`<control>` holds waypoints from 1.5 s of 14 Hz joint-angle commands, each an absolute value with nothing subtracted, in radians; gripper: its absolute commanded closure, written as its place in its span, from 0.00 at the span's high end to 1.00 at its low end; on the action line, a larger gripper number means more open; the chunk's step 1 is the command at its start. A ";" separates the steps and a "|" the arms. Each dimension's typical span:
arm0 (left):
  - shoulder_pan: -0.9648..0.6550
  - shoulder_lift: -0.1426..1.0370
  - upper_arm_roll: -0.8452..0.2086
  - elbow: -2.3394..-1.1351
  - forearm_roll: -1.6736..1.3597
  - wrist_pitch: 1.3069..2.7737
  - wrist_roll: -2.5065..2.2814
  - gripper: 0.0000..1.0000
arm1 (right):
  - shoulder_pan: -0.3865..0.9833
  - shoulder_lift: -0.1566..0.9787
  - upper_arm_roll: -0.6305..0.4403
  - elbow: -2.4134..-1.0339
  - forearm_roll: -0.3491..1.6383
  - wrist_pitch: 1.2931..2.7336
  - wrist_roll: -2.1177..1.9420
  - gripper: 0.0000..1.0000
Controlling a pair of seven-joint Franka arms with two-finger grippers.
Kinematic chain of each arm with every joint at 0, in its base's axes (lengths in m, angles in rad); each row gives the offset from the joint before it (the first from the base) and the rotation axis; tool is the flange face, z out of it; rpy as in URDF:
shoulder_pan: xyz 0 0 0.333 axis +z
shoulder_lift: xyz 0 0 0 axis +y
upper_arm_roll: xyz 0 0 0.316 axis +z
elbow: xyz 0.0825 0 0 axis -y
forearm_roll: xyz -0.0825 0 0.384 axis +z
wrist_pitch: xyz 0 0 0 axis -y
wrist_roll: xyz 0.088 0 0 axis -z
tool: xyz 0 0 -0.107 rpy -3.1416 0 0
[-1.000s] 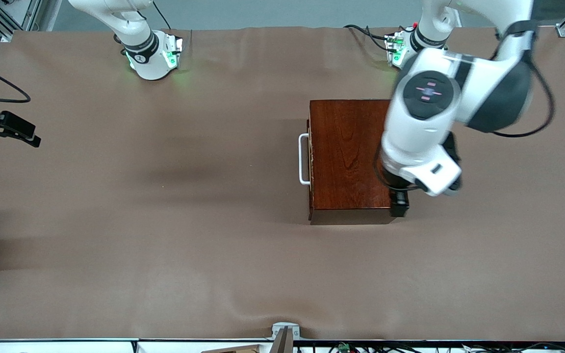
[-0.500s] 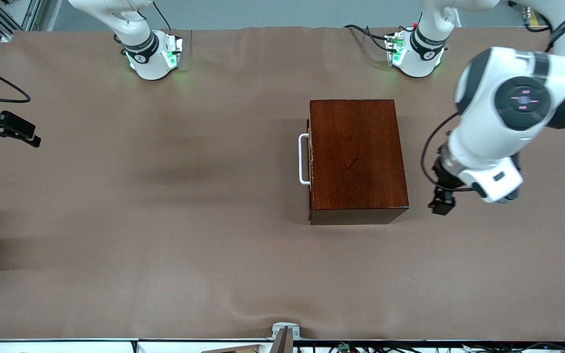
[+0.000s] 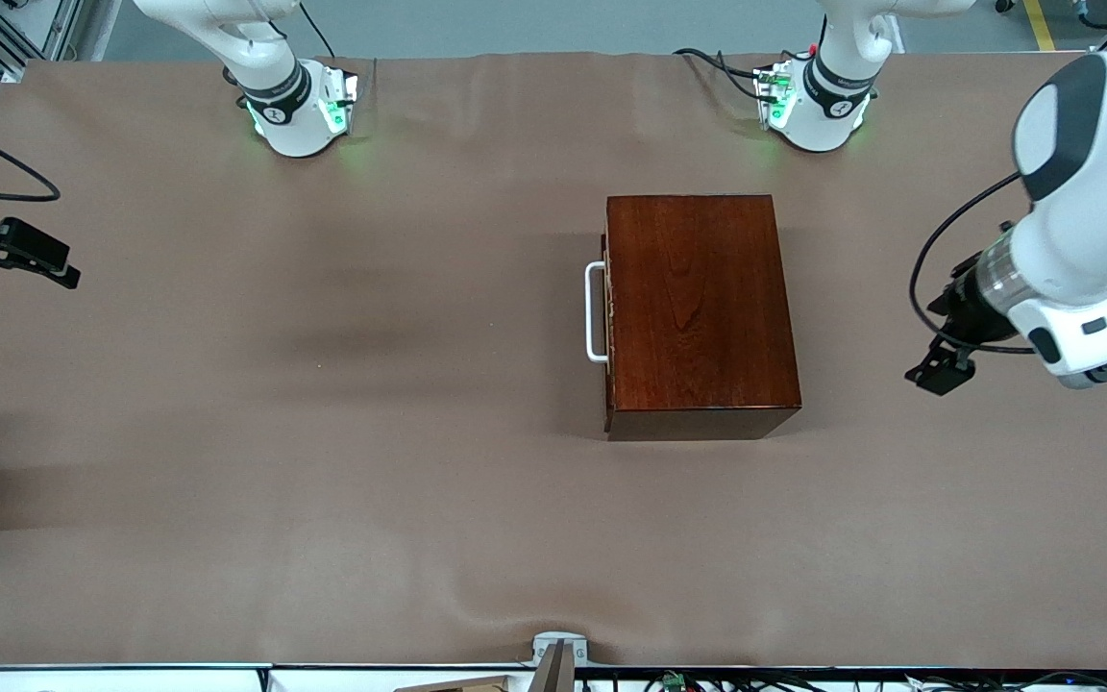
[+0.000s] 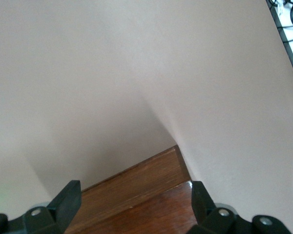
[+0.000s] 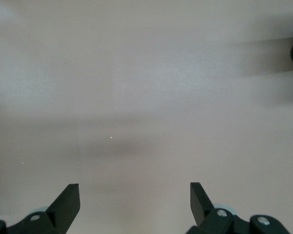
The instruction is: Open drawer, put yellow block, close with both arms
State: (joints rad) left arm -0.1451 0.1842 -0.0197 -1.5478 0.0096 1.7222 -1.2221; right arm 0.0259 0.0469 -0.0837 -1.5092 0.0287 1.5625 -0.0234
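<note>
Mahogany box (image 3: 701,315) sits on the brown table cover (image 3: 323,432), toward the left arm's end of the table, its long axis running from the arms' bases toward the front camera. The drawer (image 3: 608,317) is pushed fully in, so only a thin edge of its dark front shows along the box's side that faces the right arm's end of the table. The white U-shaped handle (image 3: 595,312) stands out from that front, its bar parallel to the box's long axis. The yellow block shows in none of the views. The left gripper (image 3: 938,368) hangs over bare cover, well apart from the box on the side away from the handle; its fingers (image 4: 68,200) are spread wide with nothing between them, and the left wrist view looks past them onto a corner of the box's glossy top. The right gripper (image 3: 20,252) waits at the right arm's edge of the table, well apart from the box, over bare cover, its fingers (image 5: 68,200) likewise released and holding nothing. The two green-lit bases (image 3: 308,111) stand farther from the front camera than the box. Nothing stands between the handle and the right gripper.
</note>
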 commanded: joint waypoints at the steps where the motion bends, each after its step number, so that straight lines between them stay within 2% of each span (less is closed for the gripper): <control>1: -0.107 0.101 -0.026 -1.635 -0.029 1.724 -1.077 1.00 | 0.017 0.029 -0.075 -1.522 0.026 1.565 -0.026 1.00; 6: -0.072 0.022 -0.026 -1.721 -0.038 1.724 -0.769 1.00 | 0.017 0.029 -0.075 -1.522 0.026 1.565 -0.026 1.00; 11: -0.066 -0.006 -0.022 -1.735 -0.040 1.694 -0.502 1.00 | 0.017 0.029 -0.075 -1.522 0.026 1.565 -0.026 1.00; 17: -0.017 -0.017 -0.020 -1.703 -0.055 1.608 -0.240 1.00 | 0.017 0.029 -0.075 -1.522 0.026 1.565 -0.026 1.00; 21: -0.026 -0.002 -0.026 -1.625 -0.045 1.594 -0.209 1.00 | 0.017 0.029 -0.075 -1.522 0.026 1.565 -0.026 1.00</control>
State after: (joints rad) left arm -0.0265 -0.0015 -0.0218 -1.6679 -0.0293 1.6232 -0.2381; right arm 0.0259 0.0469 -0.0836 -1.5093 0.0287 1.5625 -0.0234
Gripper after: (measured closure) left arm 0.000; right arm 0.000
